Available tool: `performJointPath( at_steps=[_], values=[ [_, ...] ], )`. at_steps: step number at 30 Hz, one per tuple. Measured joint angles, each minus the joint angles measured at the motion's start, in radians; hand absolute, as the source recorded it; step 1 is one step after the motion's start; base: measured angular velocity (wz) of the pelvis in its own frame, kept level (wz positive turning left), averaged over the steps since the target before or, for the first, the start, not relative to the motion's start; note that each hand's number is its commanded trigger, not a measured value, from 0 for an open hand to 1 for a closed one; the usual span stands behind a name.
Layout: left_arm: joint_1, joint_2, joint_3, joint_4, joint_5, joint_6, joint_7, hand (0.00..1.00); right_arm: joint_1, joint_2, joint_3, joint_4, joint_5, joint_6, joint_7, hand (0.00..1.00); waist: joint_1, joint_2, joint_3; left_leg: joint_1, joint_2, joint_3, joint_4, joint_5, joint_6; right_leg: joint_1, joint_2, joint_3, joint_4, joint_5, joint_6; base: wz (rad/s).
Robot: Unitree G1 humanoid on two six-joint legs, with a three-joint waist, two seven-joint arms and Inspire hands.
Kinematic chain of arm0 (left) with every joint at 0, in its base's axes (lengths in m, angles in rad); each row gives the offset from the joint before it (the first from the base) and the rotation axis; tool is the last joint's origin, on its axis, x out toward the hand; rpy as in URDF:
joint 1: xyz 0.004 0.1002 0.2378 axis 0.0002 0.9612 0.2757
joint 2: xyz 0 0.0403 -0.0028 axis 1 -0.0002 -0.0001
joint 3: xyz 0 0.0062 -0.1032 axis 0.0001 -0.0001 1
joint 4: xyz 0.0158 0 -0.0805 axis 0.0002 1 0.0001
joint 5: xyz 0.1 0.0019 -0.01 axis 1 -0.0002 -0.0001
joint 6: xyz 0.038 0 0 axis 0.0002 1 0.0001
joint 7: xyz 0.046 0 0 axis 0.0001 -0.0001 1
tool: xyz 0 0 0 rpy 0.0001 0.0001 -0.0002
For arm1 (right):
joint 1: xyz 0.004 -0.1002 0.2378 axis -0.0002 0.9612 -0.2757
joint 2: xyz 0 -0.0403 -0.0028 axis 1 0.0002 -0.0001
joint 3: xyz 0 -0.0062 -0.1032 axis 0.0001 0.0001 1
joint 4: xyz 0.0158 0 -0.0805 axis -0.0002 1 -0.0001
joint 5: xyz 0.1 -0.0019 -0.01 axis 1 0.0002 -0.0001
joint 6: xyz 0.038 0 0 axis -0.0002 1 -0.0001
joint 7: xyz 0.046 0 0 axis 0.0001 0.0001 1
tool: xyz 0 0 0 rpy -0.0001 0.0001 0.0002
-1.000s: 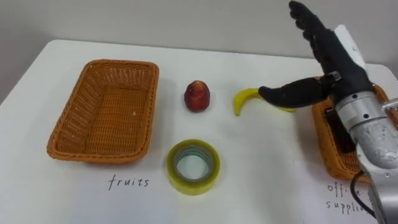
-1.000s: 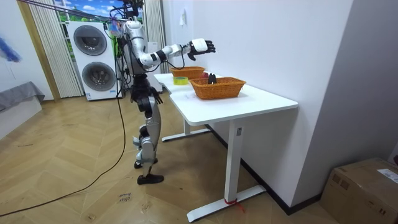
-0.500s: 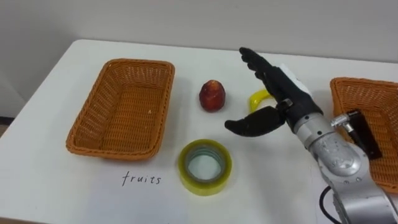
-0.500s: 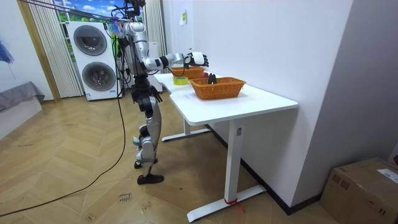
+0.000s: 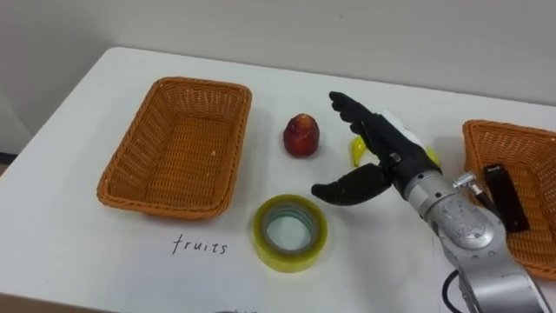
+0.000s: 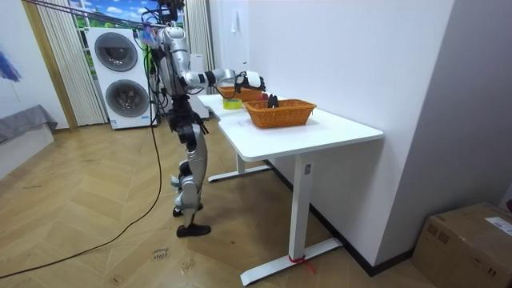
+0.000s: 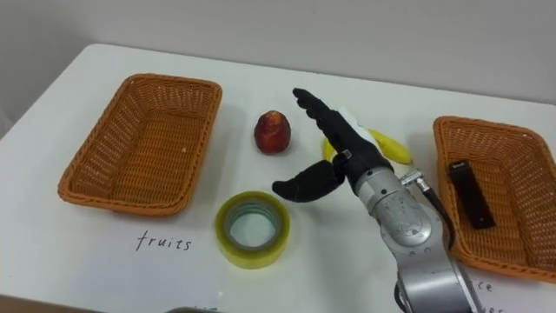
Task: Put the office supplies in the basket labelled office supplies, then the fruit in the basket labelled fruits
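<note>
My right hand (image 5: pixel 388 146) hovers open over the middle of the white table, fingers straight and thumb spread, holding nothing. A yellow banana (image 7: pixel 393 149) lies just behind it, partly hidden by the fingers. A red apple (image 5: pixel 301 135) stands left of the hand. A yellow tape roll (image 5: pixel 290 232) lies flat below the thumb. The wicker basket labelled fruits (image 5: pixel 178 148) at the left holds nothing. The wicker basket (image 5: pixel 532 165) at the right holds a black office item (image 5: pixel 502 196). In the room view I stand at the table's long front side with that arm (image 6: pixel 250 80) stretched over it.
The table's (image 5: pixel 104 261) near edge runs along the bottom of the eye views, with handwritten labels before each basket. A wall rises right behind the table. Washing machines (image 6: pixel 120 76) stand behind me in the room view.
My right hand has come down and swung left, from high over the right basket to low over the banana beside the apple. The eye views panned left as my head turned.
</note>
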Motion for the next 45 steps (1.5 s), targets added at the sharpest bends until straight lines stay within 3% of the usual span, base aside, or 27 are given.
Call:
performJointPath(
  at_steps=[18, 28, 39, 45],
  values=[
    [-0.001, -0.021, -0.003, -0.001, 0.000, 0.008, 0.011, 0.00, -0.001, 0.024, 0.051, 0.071, 0.000, 0.003, 0.002, 0.00, 0.021, 0.016, -0.0034, -0.009, -0.001, 0.000, 0.004, 0.001, 0.001, -0.010, -0.002, -0.002, 0.003, 0.000, 0.000, 0.00],
    [-0.002, -0.021, -0.002, 0.021, 0.001, 0.031, 0.034, 0.00, -0.001, 0.030, 0.096, 0.119, -0.005, 0.040, 0.023, 0.00, 0.023, 0.017, -0.0023, -0.011, -0.004, -0.020, 0.007, 0.002, 0.002, -0.011, -0.005, -0.013, 0.016, 0.000, 0.000, 0.02],
    [-0.002, -0.017, -0.031, 0.020, 0.000, 0.048, 0.052, 0.00, -0.003, 0.033, 0.129, 0.152, -0.042, 0.044, 0.022, 0.00, 0.026, 0.011, -0.0053, -0.014, -0.005, -0.021, 0.003, 0.003, 0.003, -0.010, -0.007, -0.018, 0.018, 0.000, 0.000, 0.00],
    [-0.005, -0.017, -0.043, 0.010, 0.000, 0.048, 0.051, 0.00, -0.003, 0.046, 0.138, 0.155, -0.060, 0.045, 0.022, 0.00, 0.024, -0.001, -0.0004, -0.017, -0.005, -0.023, 0.004, 0.003, 0.002, -0.010, -0.006, -0.022, 0.017, 0.000, 0.000, 0.01]
  ],
)
